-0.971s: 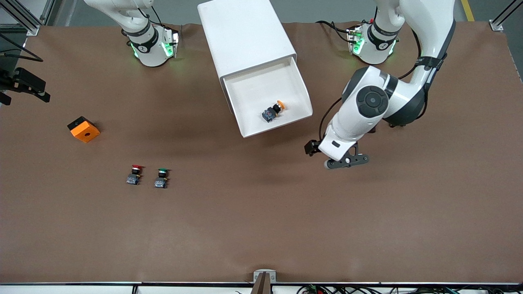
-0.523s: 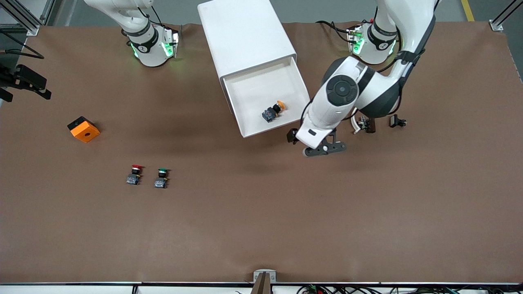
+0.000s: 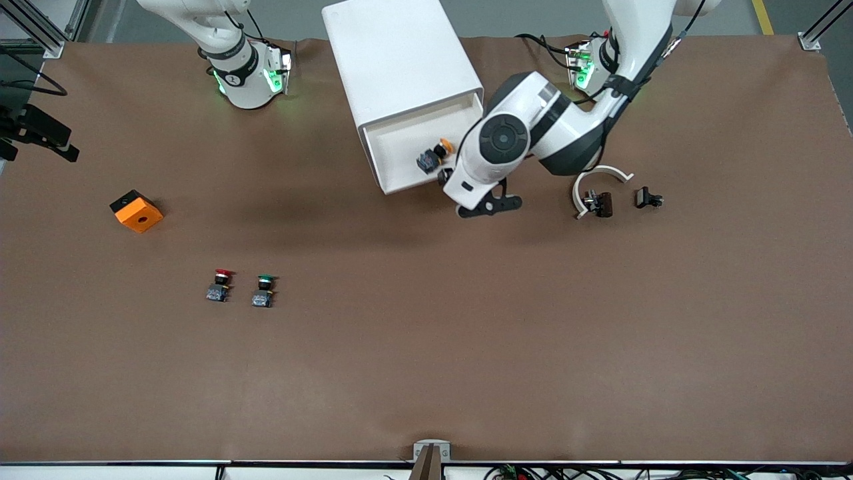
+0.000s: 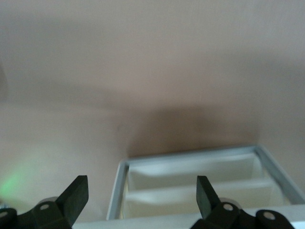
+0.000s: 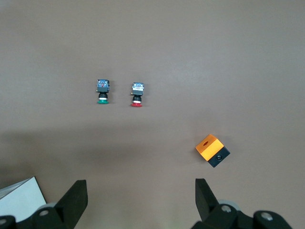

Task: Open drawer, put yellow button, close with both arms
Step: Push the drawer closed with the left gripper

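The left end effector (image 3: 490,205) is at the front of the drawer (image 3: 406,157), at the corner toward the left arm's end of the worktop, and its fingers (image 4: 76,195) are spread wide with nothing between them. In the left wrist view we see the two black fingers apart, and between them the cream fronts of the cabinet's drawers from close by. We cannot tell if a finger touches the drawer front.

The drawer is the top one of the white cabinet (image 3: 400,60), and it stands partly pulled out. The yellow button (image 3: 433,157) lies on its side inside the drawer, close to the edge where the left arm's wrist covers the tray.

The right end effector (image 3: 40,137) waits at the edge of the front view, over the right arm's end of the worktop (image 3: 426,347). Its fingers (image 5: 76,198) are also spread and empty, as the right wrist view shows.

On the worktop we see an orange cube (image 3: 136,211) with a hole, and nearer to the front camera a red button (image 3: 219,285) and a green button (image 3: 264,291) beside each other. Toward the left arm's end lie a white curved piece (image 3: 600,175) and two small dark parts (image 3: 648,198).
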Robot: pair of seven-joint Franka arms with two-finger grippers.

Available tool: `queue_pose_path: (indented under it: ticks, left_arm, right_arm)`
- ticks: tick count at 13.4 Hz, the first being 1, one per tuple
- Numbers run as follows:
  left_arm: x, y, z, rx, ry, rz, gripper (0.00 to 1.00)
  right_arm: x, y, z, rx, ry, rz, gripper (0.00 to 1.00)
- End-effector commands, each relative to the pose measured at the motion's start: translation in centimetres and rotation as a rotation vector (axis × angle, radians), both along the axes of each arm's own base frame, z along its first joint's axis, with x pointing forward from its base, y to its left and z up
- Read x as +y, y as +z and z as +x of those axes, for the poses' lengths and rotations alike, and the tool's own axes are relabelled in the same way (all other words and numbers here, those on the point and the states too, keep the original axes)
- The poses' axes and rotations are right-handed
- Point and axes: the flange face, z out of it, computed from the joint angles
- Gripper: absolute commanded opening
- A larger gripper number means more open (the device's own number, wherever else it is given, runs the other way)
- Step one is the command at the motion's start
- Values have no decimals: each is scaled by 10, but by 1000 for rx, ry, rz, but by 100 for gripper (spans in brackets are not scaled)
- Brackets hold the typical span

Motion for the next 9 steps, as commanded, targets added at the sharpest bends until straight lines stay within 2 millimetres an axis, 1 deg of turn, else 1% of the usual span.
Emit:
queue_pose_path:
  ticks: [1, 2, 3, 5, 7, 9]
  left_arm:
    - [-30, 10, -39, 58, 3, 16, 100]
    - [-40, 12, -53, 66, -13, 19, 100]
    - [-48, 12, -63, 70, -23, 20, 100]
    - [-65, 9, -86, 77, -39, 35, 100]
    - [-74, 9, -99, 77, -37, 49, 100]
    - [-76, 12, -98, 71, -34, 41, 100]
  right_arm:
    - [-3, -1, -10, -4, -27, 20, 100]
    - [-2, -2, -10, -3, -25, 20, 100]
    - [-2, -1, -10, -3, -25, 20, 100]
    - [-2, -2, -10, -3, -25, 20, 100]
    - [-2, -1, -10, -4, -25, 20, 100]
    - [-2, -1, -10, -6, -25, 20, 100]
